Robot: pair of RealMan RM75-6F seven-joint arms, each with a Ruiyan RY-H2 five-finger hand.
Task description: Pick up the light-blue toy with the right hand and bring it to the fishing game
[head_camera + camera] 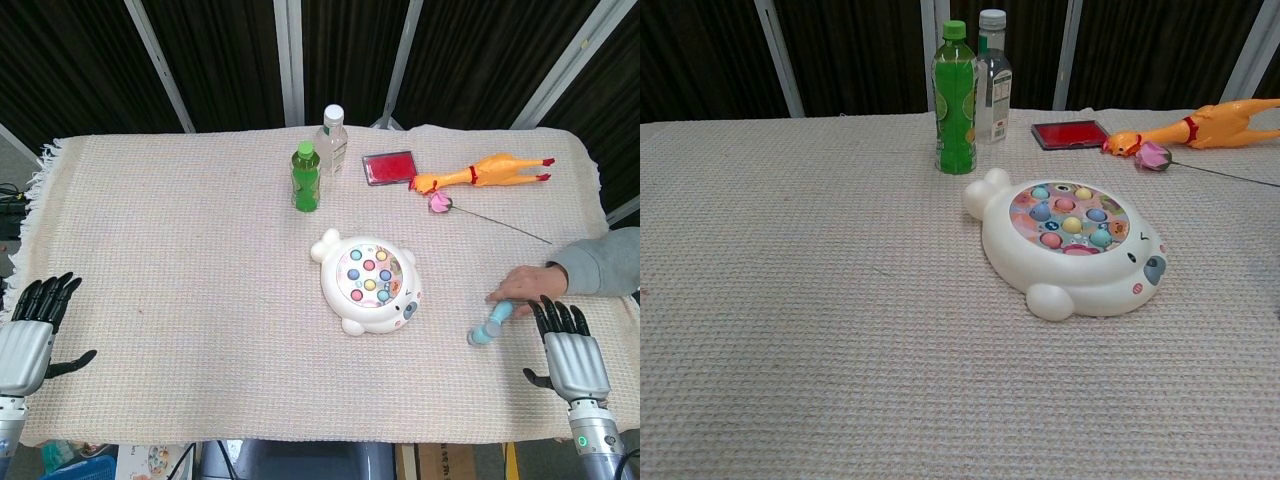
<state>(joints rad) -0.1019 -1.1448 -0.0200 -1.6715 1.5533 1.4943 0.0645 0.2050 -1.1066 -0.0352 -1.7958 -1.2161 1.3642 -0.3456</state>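
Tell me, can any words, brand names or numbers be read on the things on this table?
None can be read.
Clear bottle: its label bears print, too small and blurred to read.
Green bottle: only lime pictures show, no legible words.
Fishing game: coloured fish and a painted face, no text.
Red flat case: blank.
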